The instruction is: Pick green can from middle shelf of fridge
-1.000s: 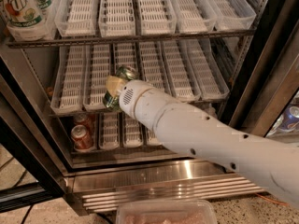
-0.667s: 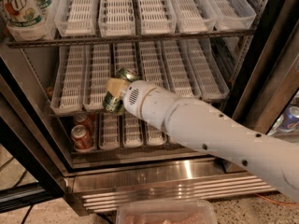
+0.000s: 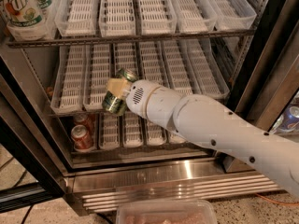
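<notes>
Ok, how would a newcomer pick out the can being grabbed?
In the open fridge, look at the front edge of the middle shelf, left of centre. The green can is tilted there in the gripper on the white arm; below it are red cans.

Letters "UP" read on the large bottle, top left. The gripper clasps the green can at the front of the middle shelf.

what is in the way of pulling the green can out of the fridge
Nothing visible. The claw grips the small green-and-white aluminium can at the front edge of the middle wire shelf, and the stainless steel fridge stands open.
</notes>
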Action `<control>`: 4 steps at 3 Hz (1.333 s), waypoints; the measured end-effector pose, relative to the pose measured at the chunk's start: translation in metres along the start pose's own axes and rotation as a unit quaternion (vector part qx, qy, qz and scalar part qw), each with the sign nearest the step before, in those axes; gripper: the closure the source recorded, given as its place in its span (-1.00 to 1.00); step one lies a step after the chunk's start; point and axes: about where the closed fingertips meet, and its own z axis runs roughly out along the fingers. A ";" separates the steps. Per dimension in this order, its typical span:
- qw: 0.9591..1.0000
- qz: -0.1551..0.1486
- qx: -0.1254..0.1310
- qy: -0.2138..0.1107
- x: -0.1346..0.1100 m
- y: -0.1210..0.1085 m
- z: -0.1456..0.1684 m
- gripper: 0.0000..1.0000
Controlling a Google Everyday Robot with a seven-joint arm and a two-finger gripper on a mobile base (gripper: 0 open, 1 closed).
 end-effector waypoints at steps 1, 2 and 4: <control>0.999 -0.008 0.027 0.030 0.007 0.000 -0.009 1.00; 0.994 -0.021 0.063 0.090 0.018 0.002 -0.023 1.00; 0.985 -0.035 0.080 0.148 0.031 0.005 -0.037 1.00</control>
